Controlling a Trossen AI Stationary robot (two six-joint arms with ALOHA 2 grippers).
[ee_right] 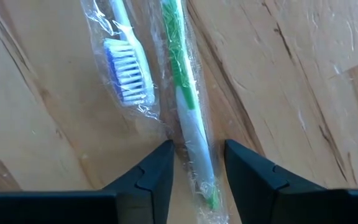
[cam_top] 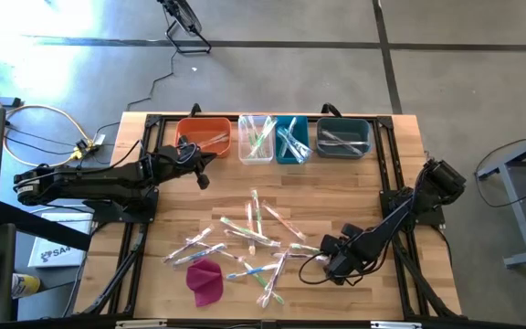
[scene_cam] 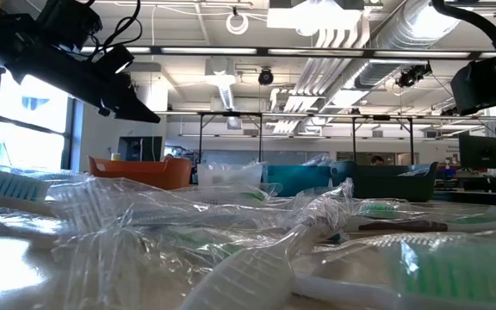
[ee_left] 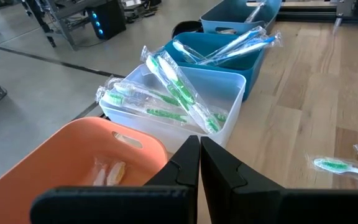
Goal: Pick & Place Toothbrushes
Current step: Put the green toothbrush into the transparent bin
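Wrapped toothbrushes [cam_top: 249, 239] lie scattered across the middle of the wooden table. My right gripper [ee_right: 197, 152] is down at the pile's right side [cam_top: 329, 260], open. Its fingers stand on either side of a green-and-white toothbrush [ee_right: 187, 118] in a clear wrapper, which lies flat on the wood. A blue-bristled toothbrush [ee_right: 124, 68] lies beside it. My left gripper [ee_left: 199, 155] is shut and empty. It hovers at the near edge of the orange bin [cam_top: 205, 134].
Four bins stand in a row along the far edge: orange [ee_left: 73, 162], clear [cam_top: 256, 137], teal [cam_top: 292, 139] and grey-blue [cam_top: 343, 137], each holding wrapped toothbrushes. A magenta cloth lump [cam_top: 205, 281] lies near the front edge. Bare wood shows between the bins and the pile.
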